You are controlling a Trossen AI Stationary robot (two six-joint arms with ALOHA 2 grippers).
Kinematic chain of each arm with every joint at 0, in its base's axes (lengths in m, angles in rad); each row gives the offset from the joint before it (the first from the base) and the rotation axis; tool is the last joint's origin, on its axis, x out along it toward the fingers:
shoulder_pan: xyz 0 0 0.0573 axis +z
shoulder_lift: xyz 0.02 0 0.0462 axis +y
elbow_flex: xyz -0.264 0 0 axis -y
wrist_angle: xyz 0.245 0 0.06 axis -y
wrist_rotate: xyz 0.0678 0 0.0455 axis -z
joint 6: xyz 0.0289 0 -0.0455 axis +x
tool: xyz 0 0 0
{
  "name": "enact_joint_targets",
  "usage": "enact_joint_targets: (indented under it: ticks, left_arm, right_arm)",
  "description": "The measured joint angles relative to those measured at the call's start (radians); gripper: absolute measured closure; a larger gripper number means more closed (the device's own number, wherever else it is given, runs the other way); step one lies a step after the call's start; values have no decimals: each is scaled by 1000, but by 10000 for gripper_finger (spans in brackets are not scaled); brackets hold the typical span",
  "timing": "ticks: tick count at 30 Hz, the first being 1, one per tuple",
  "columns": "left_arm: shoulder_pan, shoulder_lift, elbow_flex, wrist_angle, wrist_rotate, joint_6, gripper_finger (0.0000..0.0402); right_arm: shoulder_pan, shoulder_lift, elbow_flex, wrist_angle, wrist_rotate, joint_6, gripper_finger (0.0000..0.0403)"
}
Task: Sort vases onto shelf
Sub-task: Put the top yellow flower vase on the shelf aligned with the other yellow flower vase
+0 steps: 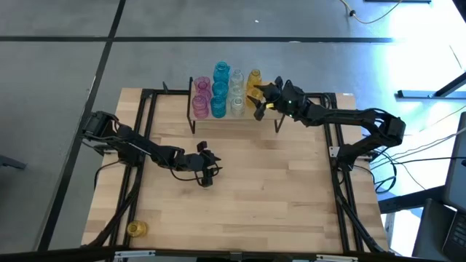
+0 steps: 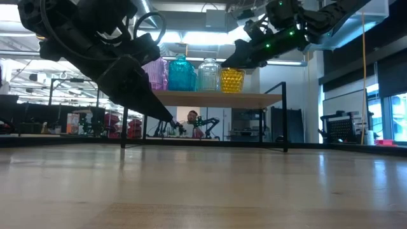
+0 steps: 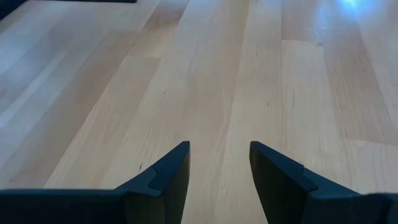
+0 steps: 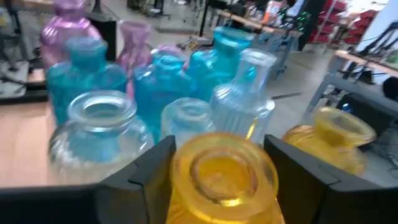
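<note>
High view | three amber vases (image 1: 254, 77) | left hand (image 3: 219, 152) gaping, empty | right hand (image 4: 221, 148): cannot tell

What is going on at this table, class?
A two-armed robot is sorting glass vases by colour onto a small shelf at the table's far edge. The right hand is at the shelf with its fingers on either side of a yellow vase in the yellow row. Whether it grips the vase is unclear. The left hand is open and empty over the table. One more yellow vase waits at the table's near left corner.
</note>
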Motion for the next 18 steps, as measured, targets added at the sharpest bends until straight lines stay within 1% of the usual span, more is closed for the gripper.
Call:
enact_joint_targets:
  ticks: [6, 9, 12, 15, 18]
  left_arm:
    - [0, 0, 0, 0, 0, 0, 241]
    - [0, 0, 0, 0, 0, 0, 241]
    - [0, 0, 0, -3, 0, 0, 241]
    - [0, 0, 0, -6, 0, 0, 241]
    - [0, 0, 0, -6, 0, 0, 241]
  right_arm:
    - [0, -1, 0, 21, 3, -23, 135]
    - [1, -2, 1, 34, 3, -54, 123]
    - [2, -20, 15, 12, -3, -63, 119]
    - [22, -76, 38, -65, 5, -75, 119]
    - [61, -153, 44, -207, 10, -88, 119]
